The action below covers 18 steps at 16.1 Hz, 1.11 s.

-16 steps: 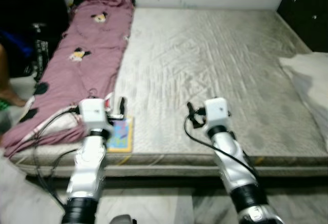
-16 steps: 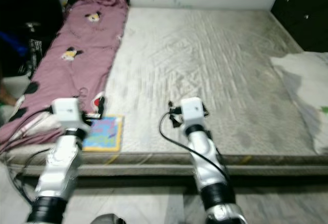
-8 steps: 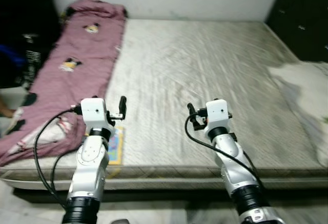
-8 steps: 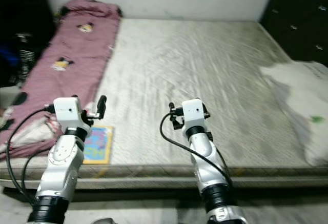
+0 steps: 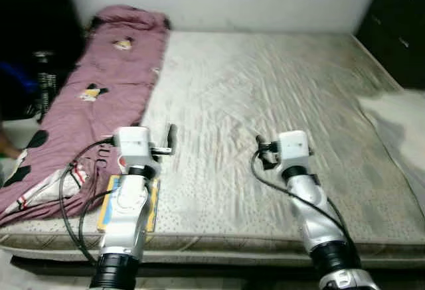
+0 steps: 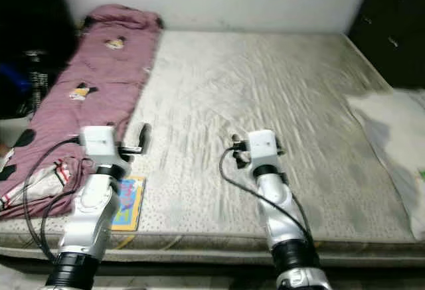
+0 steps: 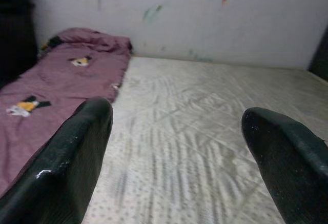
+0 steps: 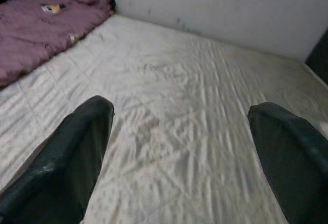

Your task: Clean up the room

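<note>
Both tools spread, holding nothing: left tool [image 7: 174, 147] and right tool [image 8: 179, 147] hang over the bed's [image 5: 265, 97] near edge. Vs half a sec ago, view has shifted and the arms sit further over the mattress, so robot's closing in. Book [image 6: 127, 202] lies beside left arm, by pink blanket [image 5: 99, 84]; white cloth [image 5: 398, 114] at right. Likely book first, nothing grabbed yet.

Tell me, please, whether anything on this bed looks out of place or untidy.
A colourful book lies at the mattress edge beside the rumpled pink blanket, and a white cloth is bunched on the right side.
</note>
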### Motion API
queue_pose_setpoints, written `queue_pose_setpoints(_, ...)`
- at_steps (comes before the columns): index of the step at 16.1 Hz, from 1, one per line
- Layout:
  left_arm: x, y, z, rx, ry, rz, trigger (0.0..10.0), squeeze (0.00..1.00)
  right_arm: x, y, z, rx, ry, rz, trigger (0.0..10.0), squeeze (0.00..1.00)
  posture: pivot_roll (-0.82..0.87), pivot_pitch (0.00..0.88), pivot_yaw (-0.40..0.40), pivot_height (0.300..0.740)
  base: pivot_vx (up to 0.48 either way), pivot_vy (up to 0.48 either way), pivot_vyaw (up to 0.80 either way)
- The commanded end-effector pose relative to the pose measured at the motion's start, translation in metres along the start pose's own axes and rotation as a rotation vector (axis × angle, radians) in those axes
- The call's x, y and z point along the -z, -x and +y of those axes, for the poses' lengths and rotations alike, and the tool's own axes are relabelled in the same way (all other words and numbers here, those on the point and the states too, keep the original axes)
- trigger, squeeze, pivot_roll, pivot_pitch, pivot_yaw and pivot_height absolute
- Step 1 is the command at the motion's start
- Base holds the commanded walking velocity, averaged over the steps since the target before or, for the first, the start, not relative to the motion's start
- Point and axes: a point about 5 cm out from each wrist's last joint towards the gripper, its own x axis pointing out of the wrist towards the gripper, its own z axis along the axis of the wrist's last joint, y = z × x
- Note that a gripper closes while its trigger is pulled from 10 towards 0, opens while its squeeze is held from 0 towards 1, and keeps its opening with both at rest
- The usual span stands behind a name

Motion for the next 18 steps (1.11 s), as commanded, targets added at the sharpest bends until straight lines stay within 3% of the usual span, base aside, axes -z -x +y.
queue_pose_setpoints(1,0.004,0.0023,0.0149,-0.06,-0.012,0.026,10.0,0.0,-0.0061,-0.0027,0.0112,-0.028,-0.016,-0.021,10.0,0.0,0.04,0.0,-0.011,0.74,0.0,0.0,0.0)
queue_pose_setpoints(6,0.006,0.0014,0.0168,-0.086,0.0,0.04,10.0,0.0,-0.0052,-0.0032,0.0104,-0.023,-0.024,-0.013,10.0,0.0,0.04,0.0,-0.01,0.74,0.0,0.052,-0.08)
queue_pose_setpoints(18,0.0061,0.0012,0.0126,-0.055,0.018,0.043,10.0,0.0,-0.0037,-0.0038,0.0106,-0.037,-0.013,-0.005,10.0,0.0,0.04,0.0,-0.016,0.74,0.0,0.478,-0.04)
